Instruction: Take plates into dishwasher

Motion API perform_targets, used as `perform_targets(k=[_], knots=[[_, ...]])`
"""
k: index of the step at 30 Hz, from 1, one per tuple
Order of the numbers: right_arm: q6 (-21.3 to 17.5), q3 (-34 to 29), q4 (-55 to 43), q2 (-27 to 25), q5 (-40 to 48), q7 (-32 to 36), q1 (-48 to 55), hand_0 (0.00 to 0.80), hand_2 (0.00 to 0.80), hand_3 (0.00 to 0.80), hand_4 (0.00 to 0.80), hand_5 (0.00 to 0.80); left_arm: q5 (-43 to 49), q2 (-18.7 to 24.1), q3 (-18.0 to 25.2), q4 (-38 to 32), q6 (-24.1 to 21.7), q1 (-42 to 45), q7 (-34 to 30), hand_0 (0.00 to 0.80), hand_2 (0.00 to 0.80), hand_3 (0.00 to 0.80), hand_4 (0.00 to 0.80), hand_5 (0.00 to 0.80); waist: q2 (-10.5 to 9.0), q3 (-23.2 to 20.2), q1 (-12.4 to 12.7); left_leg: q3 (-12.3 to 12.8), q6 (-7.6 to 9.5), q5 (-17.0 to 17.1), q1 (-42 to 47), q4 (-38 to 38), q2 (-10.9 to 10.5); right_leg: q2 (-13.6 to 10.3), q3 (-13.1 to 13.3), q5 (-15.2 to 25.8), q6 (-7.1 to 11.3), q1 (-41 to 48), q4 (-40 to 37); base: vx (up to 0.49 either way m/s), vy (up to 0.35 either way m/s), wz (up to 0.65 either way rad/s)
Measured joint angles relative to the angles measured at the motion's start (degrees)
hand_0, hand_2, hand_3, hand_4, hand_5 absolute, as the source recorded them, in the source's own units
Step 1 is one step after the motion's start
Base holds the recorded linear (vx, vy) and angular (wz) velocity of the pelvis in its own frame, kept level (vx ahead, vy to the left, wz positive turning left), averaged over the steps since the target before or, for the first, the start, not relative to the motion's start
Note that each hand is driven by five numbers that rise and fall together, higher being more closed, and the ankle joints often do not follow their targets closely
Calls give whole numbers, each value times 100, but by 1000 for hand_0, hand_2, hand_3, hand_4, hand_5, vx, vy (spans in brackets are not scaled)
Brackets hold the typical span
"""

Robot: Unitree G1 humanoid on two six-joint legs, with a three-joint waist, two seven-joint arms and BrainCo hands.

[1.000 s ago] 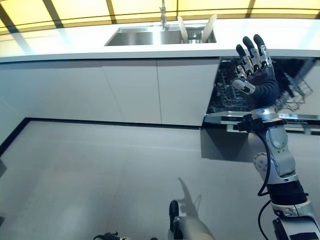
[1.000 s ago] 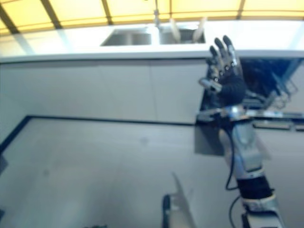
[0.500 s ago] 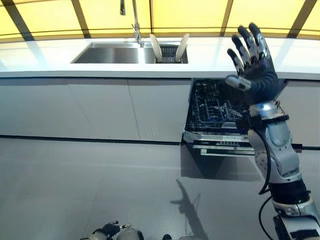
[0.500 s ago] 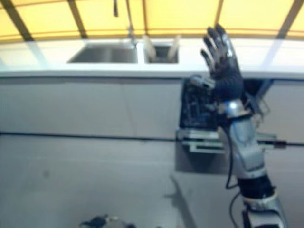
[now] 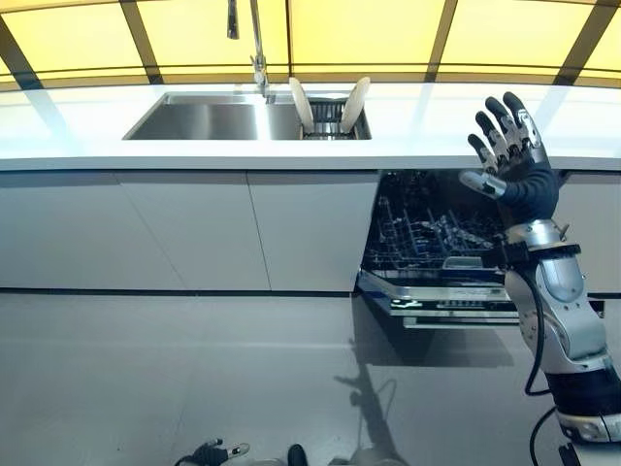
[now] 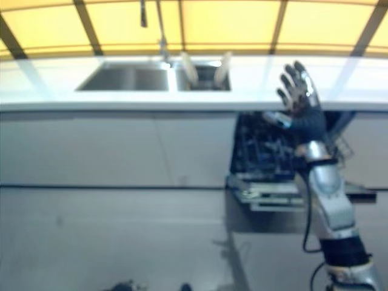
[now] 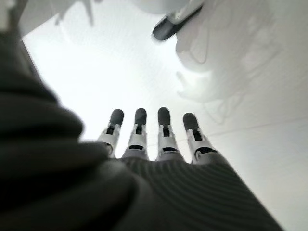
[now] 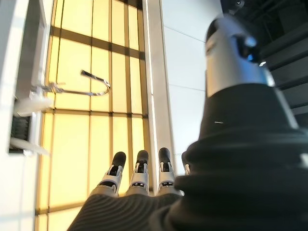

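Two white plates (image 5: 302, 104) (image 5: 354, 103) stand on edge in a dark rack inside the right basin of the steel sink (image 5: 209, 115). Below the worktop, right of the sink, the dishwasher (image 5: 427, 243) stands open with its wire basket showing. My right hand (image 5: 511, 167) is raised in front of the dishwasher's upper right corner, at the height of the worktop's edge, open with spread fingers and holding nothing. My left hand (image 5: 209, 452) hangs low over the floor, and its fingers (image 7: 163, 137) are straight and empty in the left wrist view.
A tall tap (image 5: 257, 44) rises behind the sink. The white worktop (image 5: 87, 146) runs the full width above closed white cabinet fronts (image 5: 194, 228). The dishwasher's lowered door (image 5: 446, 303) juts out over the grey floor (image 5: 194, 369).
The camera has swung, so sink and dishwasher sit elsewhere in the picture. My right hand stays raised and open, now a little lower against the worktop's edge and farther right.
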Motion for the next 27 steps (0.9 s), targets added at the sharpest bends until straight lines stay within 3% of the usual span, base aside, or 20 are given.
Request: perform_targets(k=[2, 4, 6, 8, 9, 12, 15, 18, 20, 21, 22, 23, 24, 25, 26, 27], knots=[[-15, 15, -21, 5, -13, -72, -17, 0, 0, 0, 0, 0, 0, 21, -35, -51, 8, -181, 58, 0, 0, 0, 0, 0, 132, 55, 45, 1, -4, 57, 101, -185, 170, 201, 0, -11, 56, -121, -875, 391, 3, -29], [-12, 16, -18, 3, -11, -182, -36, 0, 0, 0, 0, 0, 4, 107, -21, -130, 48, -370, 55, 0, 0, 0, 0, 0, 218, 99, 149, 0, -66, 57, 134, -244, 420, 668, -187, 2, 53, 58, -2317, 353, -73, -27], [1, 28, 32, 10, 11, -236, -265, 0, 0, 0, 0, 0, 19, 143, 36, -267, 157, -500, 45, 0, 0, 0, 0, 0, 367, 213, 241, -20, -161, -1, 323, -295, 677, 1287, -364, 172, 166, 325, -3752, 354, -103, -28], [-1, 24, 27, 5, 36, -287, -552, 0, 0, 0, 0, 0, 59, 127, 102, -235, 231, -625, 35, 0, 0, 0, 0, 0, 407, 262, 284, -116, -188, -20, 450, -388, 726, 1723, -256, 516, 306, 274, -4542, 338, -72, -9], [-1, 8, 12, -9, 42, -324, -591, 0, 0, 0, 0, 0, 78, 132, 102, -194, 247, -669, 25, 0, 0, 0, 0, 0, 394, 257, 270, -246, -169, 1, 492, -461, 695, 1919, -13, 739, 437, 270, -4940, 343, -78, 32], [3, -200, 0, -13, 42, -372, -592, 0, 0, 0, 0, 0, 116, -46, 78, 86, 213, -764, -72, 0, 0, 0, 0, 0, 328, 266, 153, -523, -163, 13, 585, -596, 415, 1974, 517, 1347, 546, 61, -5728, 373, -106, 44], [5, -346, 2, 62, 40, -368, -586, 0, 0, 0, 0, 0, 127, -101, 54, 225, 218, -664, -153, 0, 0, 0, 0, 0, 386, 447, 147, -665, -178, -79, 825, -668, 253, 1808, 575, 1634, 566, 19, -6246, 513, -201, 28], [7, -429, 5, 219, 36, -369, -583, 0, 0, 0, 0, 0, 316, -70, 68, 256, 215, -488, -247, 0, 0, 0, 0, 0, 483, 503, 150, -849, -304, -402, 983, -466, 248, 1678, 613, 1835, 411, 171, -6291, 721, -398, 25], [29, -427, 20, 235, 36, -354, -583, 0, 0, 0, 0, 0, 338, -77, 88, 327, 214, -409, -250, 0, 0, 0, 0, 0, 593, 491, 165, -844, -460, -738, 1087, -241, 428, 1723, 331, 2000, 230, 356, -6100, 670, -335, 13], [69, -420, 18, 230, 37, -343, -585, 0, 0, 0, 0, 0, 336, -60, 100, 333, 214, -306, -252, 0, 0, 0, 0, 0, 686, 439, 158, -796, -609, -961, 1184, -6, 641, 1822, 109, 2047, 171, 410, -5884, 773, -404, 11], [110, -374, 45, 286, 38, -377, -598, 0, 0, 0, 0, 0, 334, -46, 224, 415, 205, -218, -284, 0, 0, 0, 0, 0, 751, 408, 192, -709, -908, -1195, 1304, 273, 858, 1964, -60, 2033, 34, 530, -5681, 897, -523, 16], [152, -323, 103, 403, 37, -400, -585, 0, 0, 0, 0, 0, 335, -12, 244, 433, 209, -161, -314, 0, 0, 0, 0, 0, 695, 388, 142, -466, -1242, -1379, 1095, 1169, 992, 2039, -87, 2044, -108, 712, -5682, 536, -409, 10], [180, -285, 188, 469, 33, -373, -578, 0, 0, 0, 0, 0, 301, -25, 307, 423, 175, -81, -281, 0, 0, 0, 0, 0, 693, 316, 173, -226, -1547, -1360, 567, 2545, 1278, 2162, -88, 1998, -220, 883, -5764, 433, -382, 0], [181, -287, 236, 485, 18, -322, -577, 0, 0, 0, 0, 0, 287, -24, 450, 381, 81, -25, -277, 0, 0, 0, 0, 0, 773, 247, 211, -195, -1792, -1066, 11, 3722, 1598, 2309, -83, 1924, -333, 1064, -5878, 336, -304, -10], [185, -291, 229, 462, -13, -282, -575, 0, 0, 0, 0, 0, 274, -31, 451, 277, 28, 29, -260, 0, 0, 0, 0, 0, 893, 159, 245, -211, -1877, -518, -567, 4868, 1911, 2450, -86, 1924, -461, 1140, -5973, 349, -278, -26], [186, -277, 231, 459, -29, -245, -584, 0, 0, 0, 0, 0, 276, -30, 458, 153, -10, 82, -254, 0, 0, 0, 0, 0, 967, 133, 310, -175, -1907, -432, -993, 5595, 2129, 2536, -126, 1966, -654, 1217, -5942, 337, -234, -27]])
